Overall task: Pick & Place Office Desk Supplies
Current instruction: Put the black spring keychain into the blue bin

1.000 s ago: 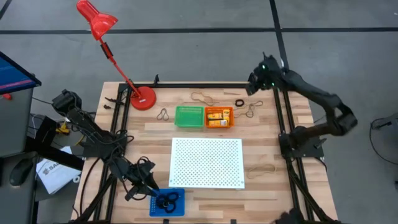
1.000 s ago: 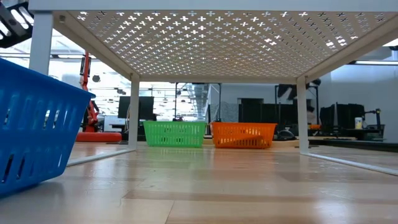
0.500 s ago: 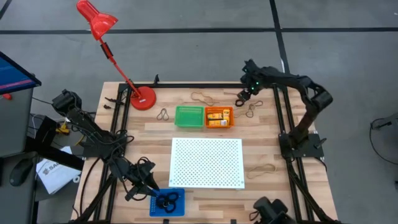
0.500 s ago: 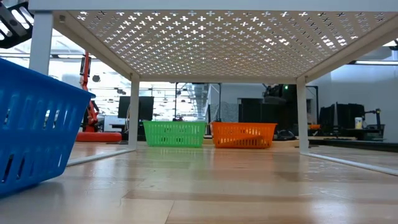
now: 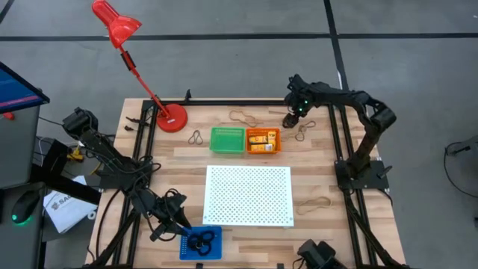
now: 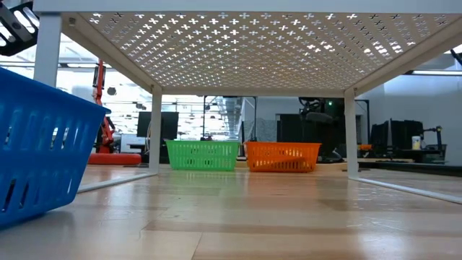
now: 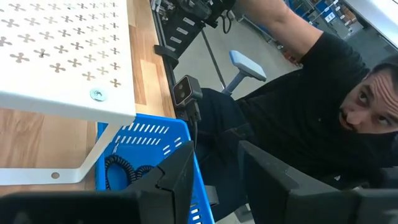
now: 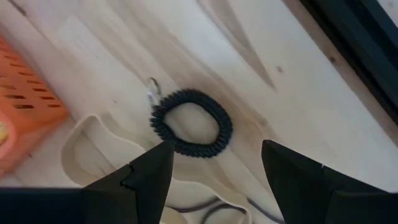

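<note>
right hand [image 8: 211, 171]: fingers wide, empty, poised over black coil ring [image 8: 191, 122] on table [image 5: 351, 187] beside orange tray [image 5: 263, 140] | left hand [image 5: 178, 221]: at blue tray [image 5: 200, 243], part-open, apparently empty | risk: tan rubber band [image 8: 93, 146] just beside ring may get pinched too

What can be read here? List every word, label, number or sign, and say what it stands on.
"SA": the start of dark print on the white paper on the floor left of the table; the rest is too small to read.
Little blocks in the orange tray: any print is too small to read.
Nothing else bears legible text.
</note>
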Tool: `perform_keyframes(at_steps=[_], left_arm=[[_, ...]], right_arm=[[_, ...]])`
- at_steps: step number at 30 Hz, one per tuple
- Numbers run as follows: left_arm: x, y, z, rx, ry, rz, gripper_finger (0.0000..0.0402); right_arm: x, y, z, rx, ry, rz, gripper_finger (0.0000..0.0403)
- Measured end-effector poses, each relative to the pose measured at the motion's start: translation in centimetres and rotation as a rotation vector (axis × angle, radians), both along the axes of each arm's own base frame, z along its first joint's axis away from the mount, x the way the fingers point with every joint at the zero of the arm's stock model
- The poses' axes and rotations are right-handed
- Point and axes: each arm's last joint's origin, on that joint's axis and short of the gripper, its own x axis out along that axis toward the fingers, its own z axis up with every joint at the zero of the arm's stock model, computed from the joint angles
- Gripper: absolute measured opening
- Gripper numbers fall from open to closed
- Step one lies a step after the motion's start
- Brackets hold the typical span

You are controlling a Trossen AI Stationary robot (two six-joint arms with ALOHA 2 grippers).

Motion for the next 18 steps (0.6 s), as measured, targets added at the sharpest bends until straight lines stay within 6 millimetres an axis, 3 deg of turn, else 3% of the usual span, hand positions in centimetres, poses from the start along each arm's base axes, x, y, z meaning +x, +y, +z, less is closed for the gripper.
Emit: perform_keyframes(at_steps=[9,18], left_arm=[[0.0,0.0,0.0,0.0,0.0,0.0,0.0117],[0.0,0.0,0.0,-0.001,0.0,0.0,0.0117]], right_arm=[[0.2,-0.3,-0.2,-0.035,-0.005,0.018,0.024],[-0.1,-1.3,-2.8,-0.014,0.064,0.045,0.024]])
